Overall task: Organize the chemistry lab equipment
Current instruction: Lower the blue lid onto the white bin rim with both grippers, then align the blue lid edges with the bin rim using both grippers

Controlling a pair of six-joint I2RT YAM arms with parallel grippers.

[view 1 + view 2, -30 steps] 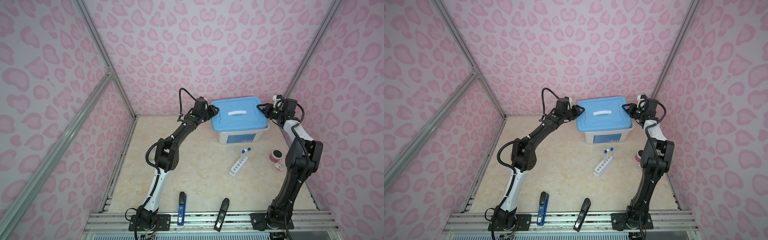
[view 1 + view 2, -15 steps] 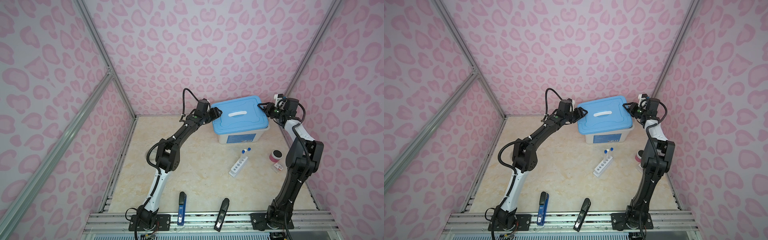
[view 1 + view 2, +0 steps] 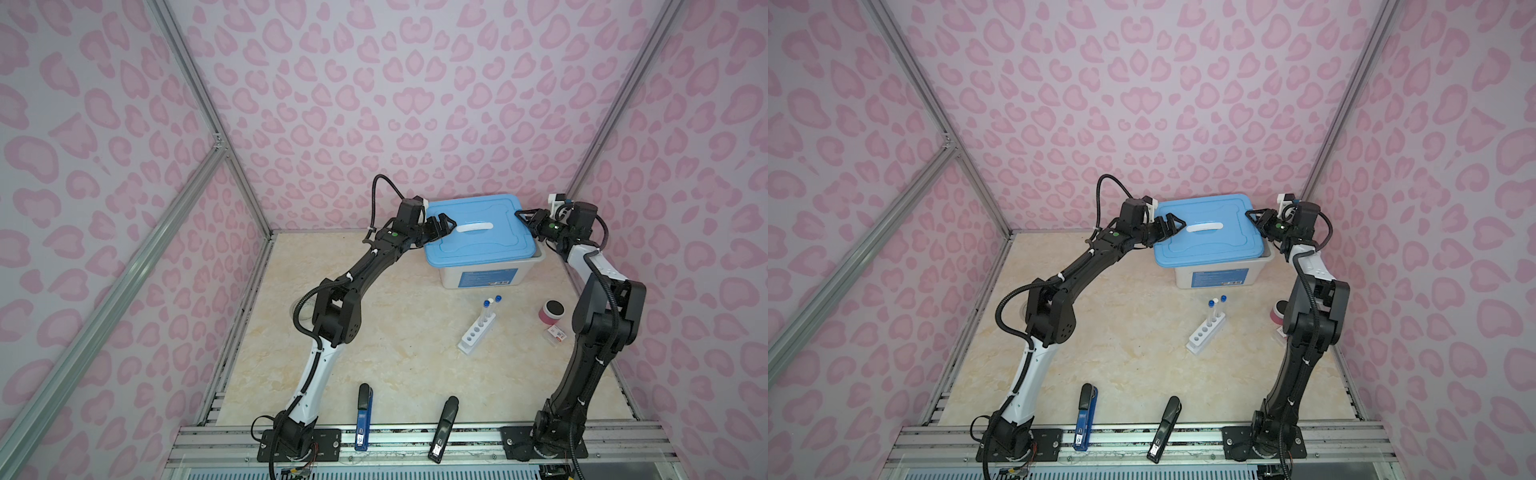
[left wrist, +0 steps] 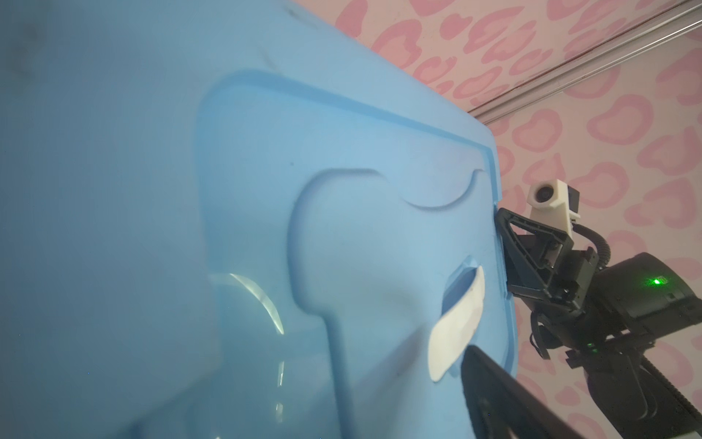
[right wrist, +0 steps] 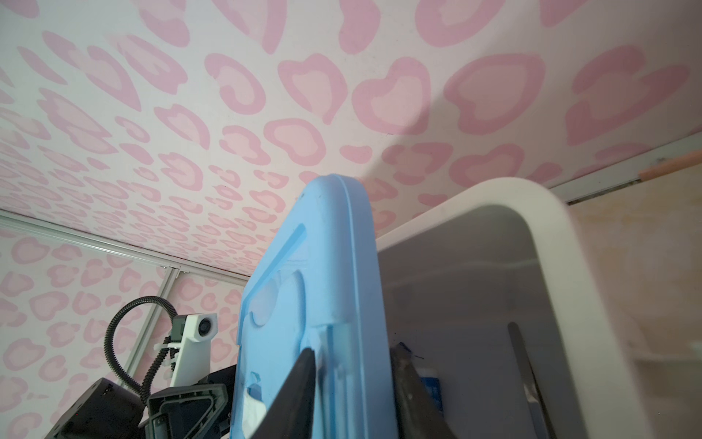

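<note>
Your right gripper (image 3: 524,218) is pinching the right edge of the blue lid (image 3: 478,245), holding it raised off the white bin (image 3: 482,279); bin contents unclear. Your left gripper (image 3: 444,222) is hanging spread over the lid's left side. Three tubes (image 3: 485,311) are standing in the rack (image 3: 471,337), nearer.

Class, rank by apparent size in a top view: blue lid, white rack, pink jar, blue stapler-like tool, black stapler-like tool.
1. blue lid
2. blue stapler-like tool and black stapler-like tool: alike, not ranked; nearest the camera
3. white rack
4. pink jar
</note>
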